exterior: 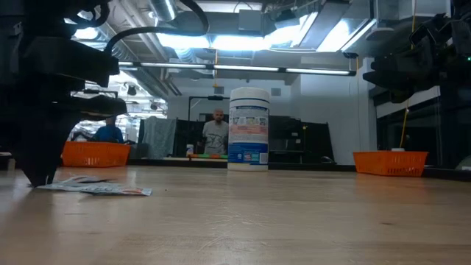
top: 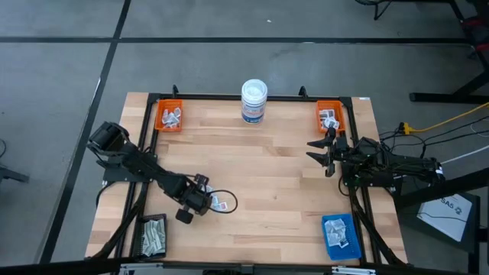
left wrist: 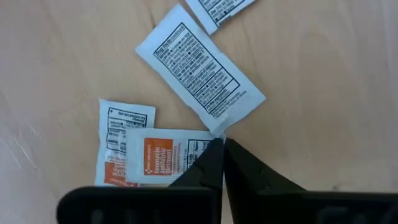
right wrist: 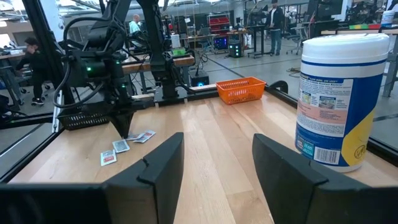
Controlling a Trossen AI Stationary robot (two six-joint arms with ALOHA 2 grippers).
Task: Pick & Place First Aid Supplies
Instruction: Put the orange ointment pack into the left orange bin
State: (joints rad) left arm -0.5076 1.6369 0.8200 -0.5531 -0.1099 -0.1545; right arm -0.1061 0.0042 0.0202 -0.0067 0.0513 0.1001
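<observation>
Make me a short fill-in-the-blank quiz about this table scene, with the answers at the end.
1. The left gripper has its fingers ____ at the edge of a small packet on the table.
2. The right gripper, near the right orange tray, has its fingers ____.
3. The white tub stands upright between two ____ trays.
4. The tray at the table's near right corner is ____.

Answers: shut; open; orange; blue
</observation>
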